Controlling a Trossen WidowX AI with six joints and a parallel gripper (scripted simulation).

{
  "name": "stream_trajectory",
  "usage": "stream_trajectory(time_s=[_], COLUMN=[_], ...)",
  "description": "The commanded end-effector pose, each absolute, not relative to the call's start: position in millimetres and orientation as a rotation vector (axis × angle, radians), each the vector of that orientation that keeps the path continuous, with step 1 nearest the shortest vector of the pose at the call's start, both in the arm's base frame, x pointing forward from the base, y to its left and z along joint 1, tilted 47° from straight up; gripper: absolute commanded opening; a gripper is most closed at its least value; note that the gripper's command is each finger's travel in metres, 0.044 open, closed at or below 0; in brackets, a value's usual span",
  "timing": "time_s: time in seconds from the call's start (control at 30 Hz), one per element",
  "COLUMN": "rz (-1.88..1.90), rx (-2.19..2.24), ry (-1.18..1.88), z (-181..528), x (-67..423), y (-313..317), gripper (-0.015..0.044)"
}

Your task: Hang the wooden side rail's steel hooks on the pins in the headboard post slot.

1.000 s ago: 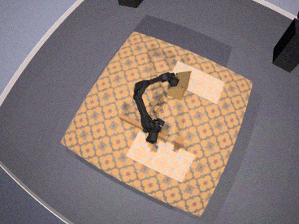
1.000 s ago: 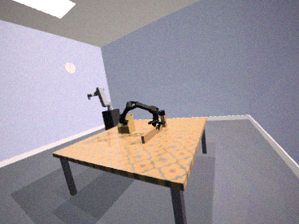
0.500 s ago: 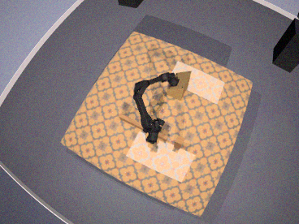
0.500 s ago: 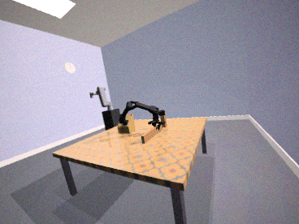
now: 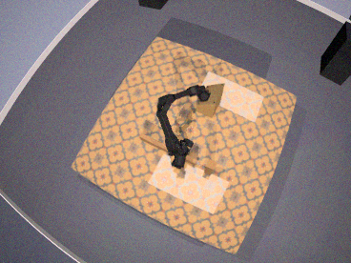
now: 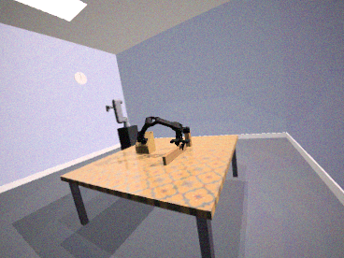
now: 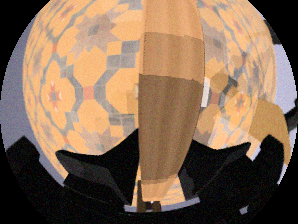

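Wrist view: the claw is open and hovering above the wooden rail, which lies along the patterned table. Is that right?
Not quite. The claw is shut on the wooden rail, not open above it: the wrist view shows the rail running out from between the dark fingers. The rest stands; the rail does extend along the patterned table.
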State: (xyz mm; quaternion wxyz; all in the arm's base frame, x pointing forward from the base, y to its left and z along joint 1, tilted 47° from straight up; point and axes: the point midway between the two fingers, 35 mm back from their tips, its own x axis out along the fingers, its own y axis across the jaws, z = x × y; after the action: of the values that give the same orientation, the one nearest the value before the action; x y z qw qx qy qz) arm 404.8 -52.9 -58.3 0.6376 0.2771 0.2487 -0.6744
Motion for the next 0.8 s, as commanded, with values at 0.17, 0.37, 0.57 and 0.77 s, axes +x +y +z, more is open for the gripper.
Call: stream_trajectory(time_s=[0.17, 0.37, 0.57, 0.77], rz=[-1.532, -1.532, -1.532, -1.532], rx=[0.635, 0.635, 0.635, 0.635], ry=[0.561, 0.561, 0.561, 0.562], z=[-54.8, -54.1, -53.4, -52.8], x=[406.4, 406.5, 406.5, 406.5], y=[-47.8, -47.1, -46.3, -45.6], gripper=[0.0, 0.0, 0.0, 0.0])
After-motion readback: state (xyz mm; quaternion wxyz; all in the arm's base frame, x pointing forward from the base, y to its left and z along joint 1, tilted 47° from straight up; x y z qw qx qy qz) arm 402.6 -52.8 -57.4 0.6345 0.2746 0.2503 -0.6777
